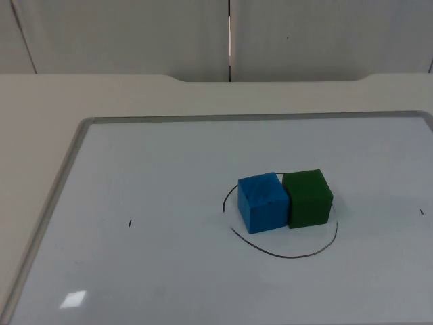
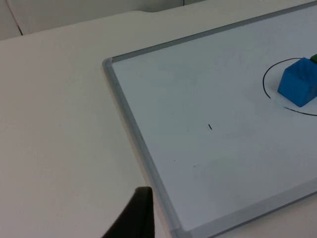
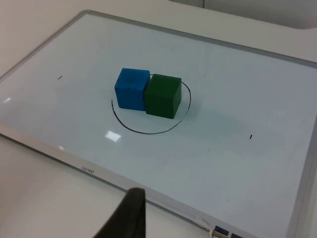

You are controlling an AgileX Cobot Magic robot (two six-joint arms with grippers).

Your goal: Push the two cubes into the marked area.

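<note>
Over on the top view, right of centre and a bit low in the frame, the blue cube (image 1: 263,202) and the green cube (image 1: 308,198) sit touching side by side on the whiteboard (image 1: 135,176), both inside the hand-drawn black circle (image 1: 291,255). Blue is to the left, green to the right, and the line curves around below them.

From the left wrist view, the blue cube (image 2: 299,82) sits within the arc of the circle (image 2: 267,87), and just a sliver of the green cube (image 2: 314,58) peeks out behind it. One dark fingertip of the left gripper (image 2: 133,218) hangs over the bare surface (image 2: 54,114), just beside the whiteboard's frame, well apart from the cubes. Can't tell how its jaws are set.

From the right wrist view, both cubes again look enclosed by the circle. A fingertip of the right gripper (image 3: 126,215) hangs near the board's edge, jaws also impossible to judge.

My read: the pushing looks done, both arms just waiting. Next move, if any, is only a check that no cube corner crosses the line.
</note>
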